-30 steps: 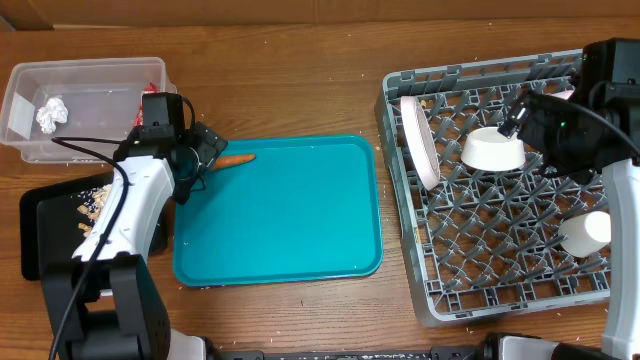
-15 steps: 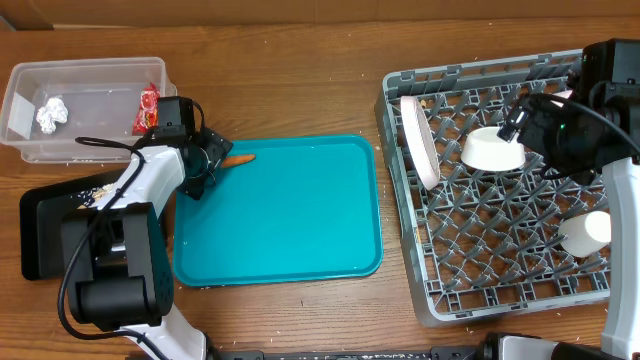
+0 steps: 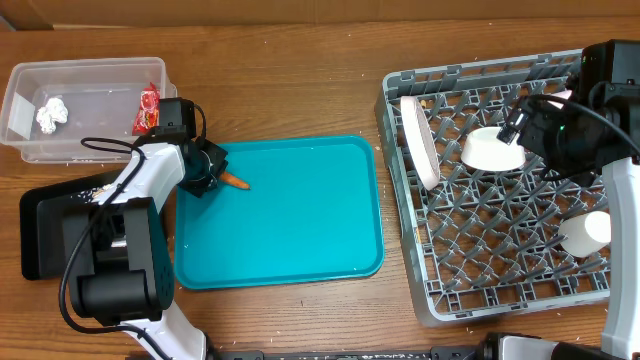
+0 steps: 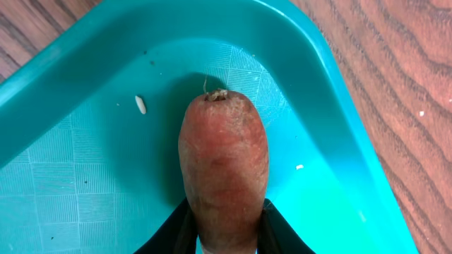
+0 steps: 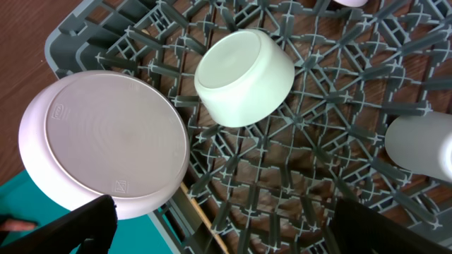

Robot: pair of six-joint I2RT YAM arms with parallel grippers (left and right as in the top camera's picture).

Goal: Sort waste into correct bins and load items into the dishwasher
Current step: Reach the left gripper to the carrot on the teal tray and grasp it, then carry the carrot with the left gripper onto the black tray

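Observation:
My left gripper (image 3: 214, 174) is shut on the thick end of the orange carrot (image 3: 237, 182) at the teal tray's far-left corner. In the left wrist view the carrot (image 4: 224, 166) fills the gap between the black fingers (image 4: 171, 236) just above the tray floor. My right gripper (image 5: 226, 236) stands open over the grey dishwasher rack (image 3: 500, 265), holding nothing. The rack holds an upright white plate (image 3: 418, 140), a bowl (image 3: 492, 150) and a cup (image 3: 585, 232). The clear tub (image 3: 90, 70) holds the paper ball (image 3: 50, 113) and red wrapper (image 3: 148, 108).
The teal serving tray (image 3: 290, 230) lies mid-table. The black tray (image 3: 45, 235) lies at front left, partly under my left arm, with pale crumbs (image 3: 97, 188) at its far edge. A chopstick (image 5: 205, 219) lies in the rack below the plate (image 5: 106, 141).
The left gripper has closed on the carrot. The carrot has swung from pointing right along the tray's far rim to lying a little nearer, inside the tray. The right arm is still.

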